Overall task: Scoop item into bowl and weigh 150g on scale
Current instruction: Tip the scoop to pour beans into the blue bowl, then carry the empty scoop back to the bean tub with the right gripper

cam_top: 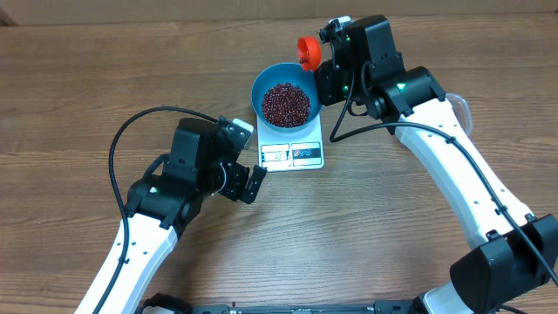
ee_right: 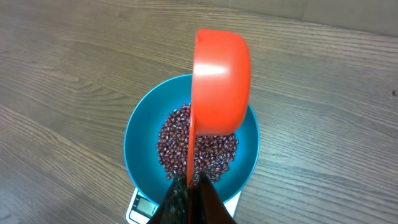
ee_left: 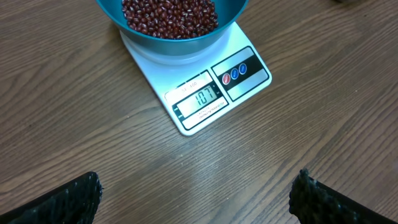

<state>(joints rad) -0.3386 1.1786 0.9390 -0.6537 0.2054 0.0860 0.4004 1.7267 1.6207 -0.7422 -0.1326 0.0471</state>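
Right gripper (ee_right: 189, 202) clamps orange scoop (ee_right: 221, 81), left gripper (ee_left: 196, 199) gapes empty; scale (ee_left: 249, 78) reads short, so trickle your beans (ee_right: 205, 152) in.

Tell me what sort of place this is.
Likely a robotics lab bench, not a kitchen: a wood-grain table, a left arm and right arm working over it, and a scale carrying a blue bowl of beans.
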